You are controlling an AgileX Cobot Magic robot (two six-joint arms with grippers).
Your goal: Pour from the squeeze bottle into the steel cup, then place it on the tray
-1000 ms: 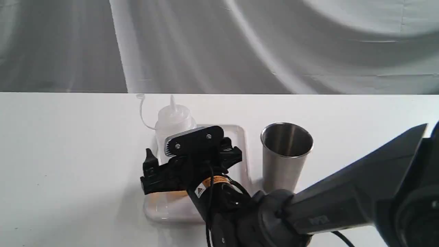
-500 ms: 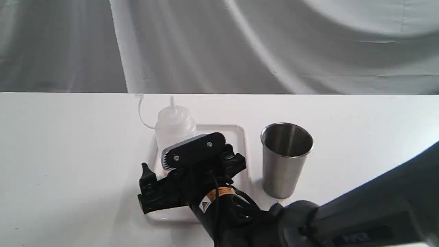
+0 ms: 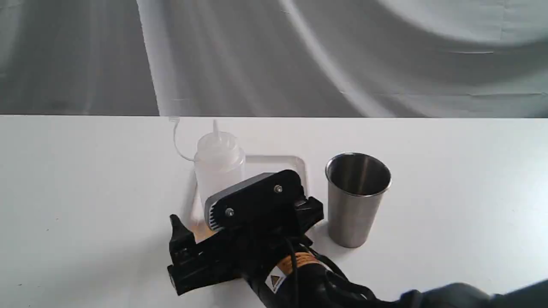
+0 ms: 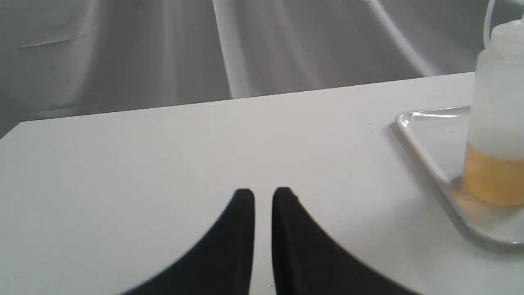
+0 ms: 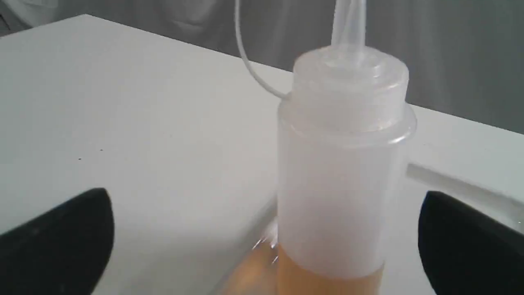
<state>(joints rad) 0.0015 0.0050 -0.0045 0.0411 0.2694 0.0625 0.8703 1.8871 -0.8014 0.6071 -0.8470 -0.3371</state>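
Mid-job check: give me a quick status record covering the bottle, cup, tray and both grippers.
squeeze bottle: upright on the tray, amber liquid in its lower part, nozzle uncapped
tray: flat on the table, beside the cup
steel cup: upright on the table, off the tray; contents cannot be told
right gripper: open, facing the bottle, not touching it
left gripper: shut, empty, over bare table
task stage: bottle stands on the tray, ungripped

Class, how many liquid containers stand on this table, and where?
2. The squeeze bottle stands on the tray; the steel cup stands on the table beside the tray. The arm may hide more.
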